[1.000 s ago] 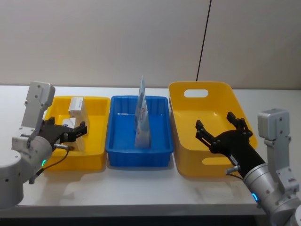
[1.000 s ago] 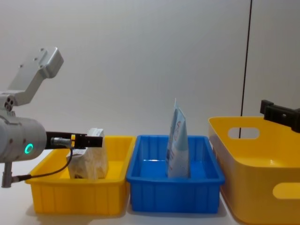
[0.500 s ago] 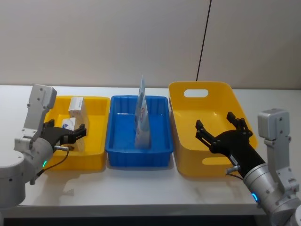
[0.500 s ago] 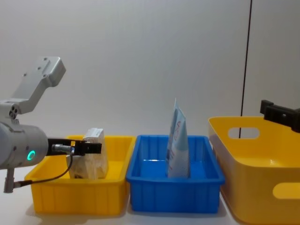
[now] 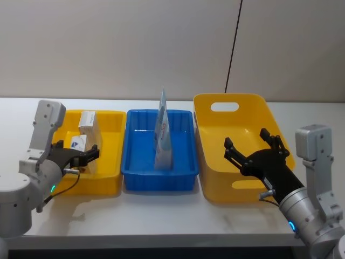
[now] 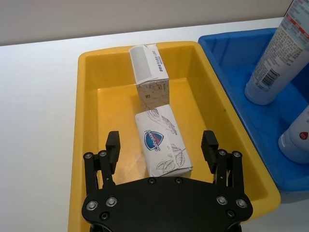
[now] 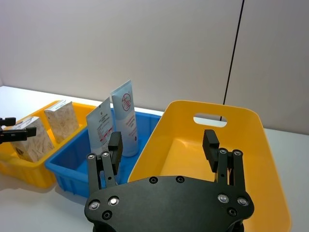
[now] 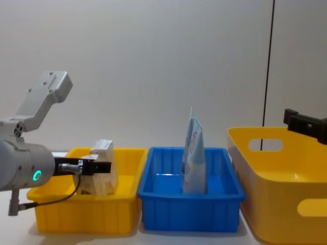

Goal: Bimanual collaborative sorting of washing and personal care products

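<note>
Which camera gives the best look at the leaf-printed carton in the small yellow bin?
The left wrist view: it looks down on the leaf-printed carton in the small yellow bin, logo and leaf outlines plain. The head view shows part of it behind the left pincer. The chest view sees the cartons side-on, hard to tell apart.

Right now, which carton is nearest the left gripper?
The leaf-printed carton with the blue logo, just ahead of the left gripper; the tan carton sits beyond it.
</note>
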Motion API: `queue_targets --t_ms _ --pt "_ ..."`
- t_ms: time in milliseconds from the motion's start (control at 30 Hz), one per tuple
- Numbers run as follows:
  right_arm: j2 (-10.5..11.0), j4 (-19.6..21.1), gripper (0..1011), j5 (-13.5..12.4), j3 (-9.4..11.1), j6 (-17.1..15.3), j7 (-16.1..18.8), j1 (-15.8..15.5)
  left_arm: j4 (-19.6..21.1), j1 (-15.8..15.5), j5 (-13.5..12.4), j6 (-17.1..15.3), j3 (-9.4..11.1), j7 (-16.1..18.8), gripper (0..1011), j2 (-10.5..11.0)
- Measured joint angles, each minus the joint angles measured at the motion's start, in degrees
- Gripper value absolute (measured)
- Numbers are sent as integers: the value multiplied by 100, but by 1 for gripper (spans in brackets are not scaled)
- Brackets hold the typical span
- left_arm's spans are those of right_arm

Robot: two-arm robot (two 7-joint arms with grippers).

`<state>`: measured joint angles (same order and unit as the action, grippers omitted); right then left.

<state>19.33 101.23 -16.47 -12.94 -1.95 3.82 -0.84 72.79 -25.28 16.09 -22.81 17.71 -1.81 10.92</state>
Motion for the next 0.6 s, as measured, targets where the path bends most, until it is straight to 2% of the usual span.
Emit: queue_targets --t_ms 600 --pt "0 0 1002 0 0 0 0 0 -141 15 23 73 -162 116 996 -137"
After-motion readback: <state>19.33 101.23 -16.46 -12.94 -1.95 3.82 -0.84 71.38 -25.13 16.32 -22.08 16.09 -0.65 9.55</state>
